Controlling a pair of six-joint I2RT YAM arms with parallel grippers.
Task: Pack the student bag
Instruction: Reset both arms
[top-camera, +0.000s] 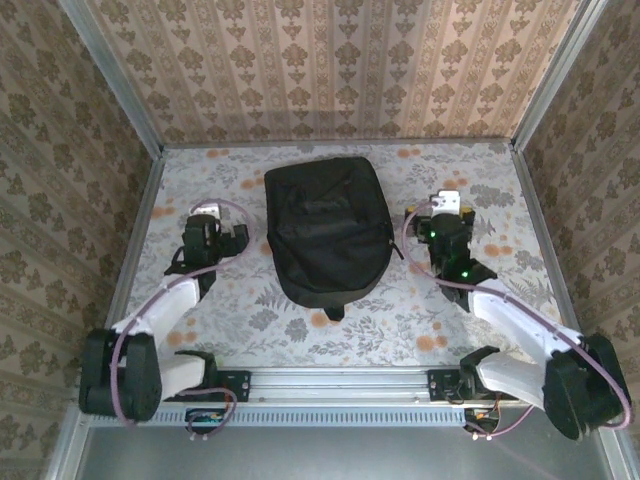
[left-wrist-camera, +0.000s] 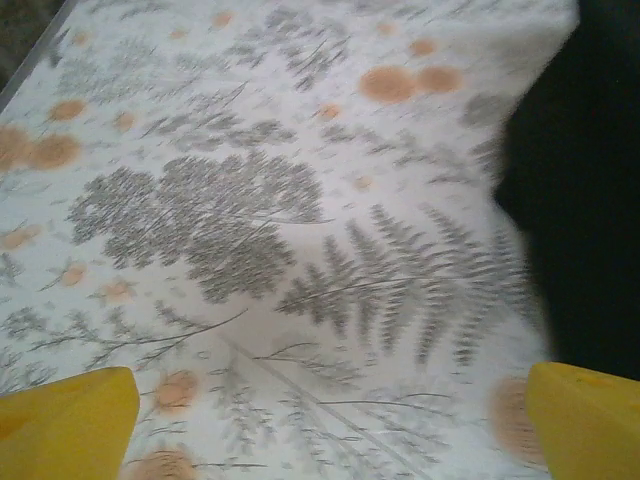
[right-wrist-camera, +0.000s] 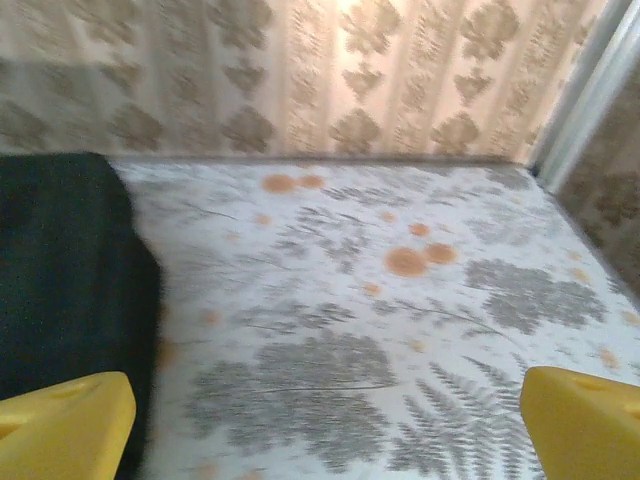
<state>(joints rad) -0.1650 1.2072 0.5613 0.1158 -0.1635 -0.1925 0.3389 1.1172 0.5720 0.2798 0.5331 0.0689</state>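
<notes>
The student bag (top-camera: 328, 232) is matt black cloth; the fern-printed tablecloth (top-camera: 400, 322) looks smooth and matt

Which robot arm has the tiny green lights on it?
The right arm, on the right of the student bag: two green dots glow on its black wrist. The left arm looks dark there.

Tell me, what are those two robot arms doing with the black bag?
Neither arm is holding anything right now. The student bag lies flat in the middle of the table, between them. The left pincer hangs open beside the bag's left side, the right pincer open beside its right side, and neither touches it.
</notes>
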